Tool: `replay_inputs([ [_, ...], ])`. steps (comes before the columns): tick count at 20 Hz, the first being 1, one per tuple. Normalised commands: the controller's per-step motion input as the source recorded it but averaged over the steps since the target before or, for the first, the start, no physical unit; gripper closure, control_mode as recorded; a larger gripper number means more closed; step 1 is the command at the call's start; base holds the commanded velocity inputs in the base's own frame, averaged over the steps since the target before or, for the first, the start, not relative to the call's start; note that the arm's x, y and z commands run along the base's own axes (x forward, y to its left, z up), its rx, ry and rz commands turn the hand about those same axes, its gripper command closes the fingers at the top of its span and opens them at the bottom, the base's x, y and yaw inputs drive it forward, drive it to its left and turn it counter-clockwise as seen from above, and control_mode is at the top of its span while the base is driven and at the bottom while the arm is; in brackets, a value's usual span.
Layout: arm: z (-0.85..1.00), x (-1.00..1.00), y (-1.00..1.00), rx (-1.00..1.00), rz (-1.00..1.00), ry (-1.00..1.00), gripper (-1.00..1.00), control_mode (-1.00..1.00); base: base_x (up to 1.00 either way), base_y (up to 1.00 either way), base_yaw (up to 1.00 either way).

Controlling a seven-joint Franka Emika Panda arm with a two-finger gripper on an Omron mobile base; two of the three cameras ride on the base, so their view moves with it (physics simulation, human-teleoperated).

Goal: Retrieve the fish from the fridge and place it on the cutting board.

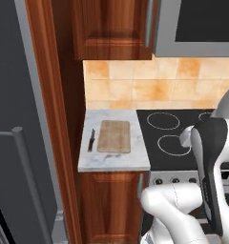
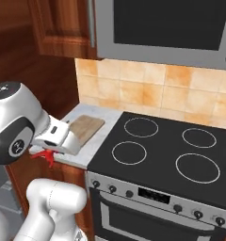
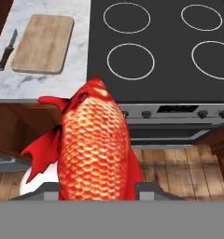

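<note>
The bright red fish (image 3: pixel 93 144) stands between my fingertips, and my gripper (image 3: pixel 96 189) is shut on it. Seen from the right base, the fish's red fins (image 2: pixel 45 156) stick out under my hand, in front of the counter's front edge and left of the stove. The tan cutting board (image 1: pixel 113 136) lies on the marble counter (image 1: pixel 111 162), ahead of the fish and slightly left of it in the hand view, where the cutting board (image 3: pixel 43 43) sits at the upper left. The grey fridge (image 1: pixel 11 95) with its bar handle (image 1: pixel 26 176) stands at the far left.
A thin dark knife (image 1: pixel 91 140) lies just left of the board. The black stove top (image 2: pixel 166 150) with four ring burners is right of the counter. Brown cabinets (image 1: pixel 111 28) and a microwave (image 2: pixel 166 28) hang above. A wooden panel (image 1: pixel 52 119) separates fridge and counter.
</note>
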Motion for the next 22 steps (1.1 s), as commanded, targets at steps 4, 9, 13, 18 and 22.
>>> replay_inputs([
  [4,0.00,0.00,0.00,0.00,0.00,0.00,1.00,1.00,0.76,0.01,0.30],
  [9,0.00,0.00,0.00,0.00,0.00,0.00,1.00,1.00,0.62,0.05,0.30],
  [13,0.00,0.00,0.00,0.00,0.00,0.00,1.00,1.00,0.42,0.27,0.22],
  [18,0.00,0.00,0.00,0.00,0.00,0.00,1.00,1.00,0.39,0.32,0.14],
  [22,-0.08,0.21,0.16,0.00,0.09,0.01,1.00,-1.00,0.21,0.16,0.06],
])
